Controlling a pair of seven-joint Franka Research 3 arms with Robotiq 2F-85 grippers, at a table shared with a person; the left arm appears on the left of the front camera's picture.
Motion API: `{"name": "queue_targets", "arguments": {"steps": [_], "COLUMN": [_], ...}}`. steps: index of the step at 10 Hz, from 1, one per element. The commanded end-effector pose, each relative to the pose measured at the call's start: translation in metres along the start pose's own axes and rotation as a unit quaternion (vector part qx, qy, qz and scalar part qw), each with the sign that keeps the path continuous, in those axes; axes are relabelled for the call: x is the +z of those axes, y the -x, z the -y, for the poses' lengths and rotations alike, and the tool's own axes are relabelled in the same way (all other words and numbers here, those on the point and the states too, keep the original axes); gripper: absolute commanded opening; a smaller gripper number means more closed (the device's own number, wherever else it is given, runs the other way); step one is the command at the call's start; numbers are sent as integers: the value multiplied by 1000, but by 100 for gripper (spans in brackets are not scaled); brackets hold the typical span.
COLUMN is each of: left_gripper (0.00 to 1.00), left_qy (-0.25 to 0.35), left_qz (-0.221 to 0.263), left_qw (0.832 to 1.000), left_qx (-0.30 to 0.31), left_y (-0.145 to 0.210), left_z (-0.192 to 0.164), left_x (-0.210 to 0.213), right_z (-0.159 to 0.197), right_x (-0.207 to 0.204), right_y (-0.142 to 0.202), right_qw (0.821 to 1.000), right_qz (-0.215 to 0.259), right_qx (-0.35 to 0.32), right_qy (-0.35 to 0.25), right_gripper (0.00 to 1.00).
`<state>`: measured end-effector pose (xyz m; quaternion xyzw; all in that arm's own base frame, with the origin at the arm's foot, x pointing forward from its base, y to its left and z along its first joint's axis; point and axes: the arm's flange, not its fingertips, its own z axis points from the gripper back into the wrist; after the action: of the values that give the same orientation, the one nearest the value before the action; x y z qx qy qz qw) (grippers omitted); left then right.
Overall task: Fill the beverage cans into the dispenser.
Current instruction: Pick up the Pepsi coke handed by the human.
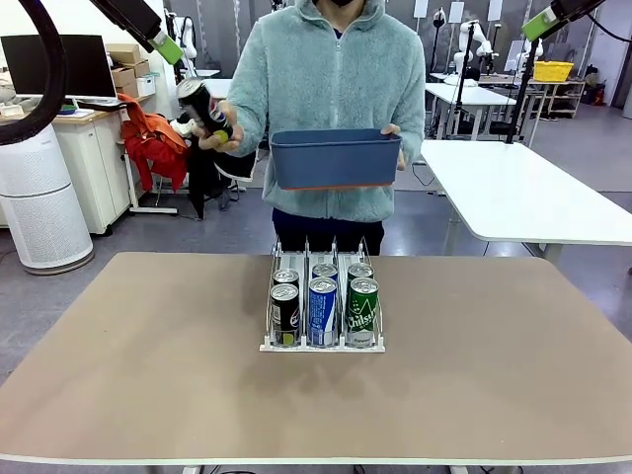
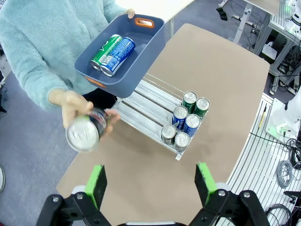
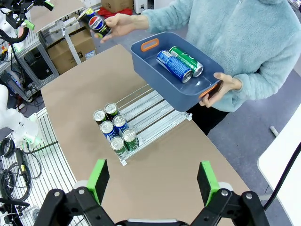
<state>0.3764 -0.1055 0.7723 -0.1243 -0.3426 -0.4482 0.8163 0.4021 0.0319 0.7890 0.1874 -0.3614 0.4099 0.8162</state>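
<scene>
The clear dispenser [image 1: 321, 347] stands mid-table, with several beverage cans upright at its near end: black [image 1: 285, 314], blue [image 1: 323, 311] and green [image 1: 362, 311] in front. Its far lanes [image 2: 141, 106] [image 3: 150, 113] are bare. A person's hand holds out a black can [image 1: 202, 107] [image 2: 84, 133] [image 3: 96, 22] towards my left side. My left gripper [image 1: 166, 45] [image 2: 150, 181] hangs open high above the table's left, just short of that can. My right gripper [image 1: 540, 22] [image 3: 153, 175] is open and high on the right, holding nothing.
The person's other hand carries a dark blue bin [image 1: 336, 163] [image 2: 153, 44] [image 3: 146, 63] over the far table edge. In it lie a blue can [image 2: 118, 55] [image 3: 173, 66] and a green can [image 2: 104, 51] [image 3: 187, 59]. White tables stand beyond.
</scene>
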Motion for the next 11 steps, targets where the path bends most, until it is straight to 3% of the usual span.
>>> {"name": "queue_targets", "arguments": {"steps": [1, 11], "left_gripper": [100, 100], "left_qy": [-7, -7], "left_qz": [0, 0], "left_qw": [1000, 1000], "left_qx": [2, 2], "left_y": [2, 2], "left_z": [-1, -1], "left_x": [-1, -1], "right_z": [-1, -1], "right_x": [-1, -1], "right_y": [0, 0], "right_qw": [1000, 1000], "right_qz": [0, 0], "right_qx": [-2, -2], "right_qy": [-2, -2], "right_gripper": [100, 100]}}
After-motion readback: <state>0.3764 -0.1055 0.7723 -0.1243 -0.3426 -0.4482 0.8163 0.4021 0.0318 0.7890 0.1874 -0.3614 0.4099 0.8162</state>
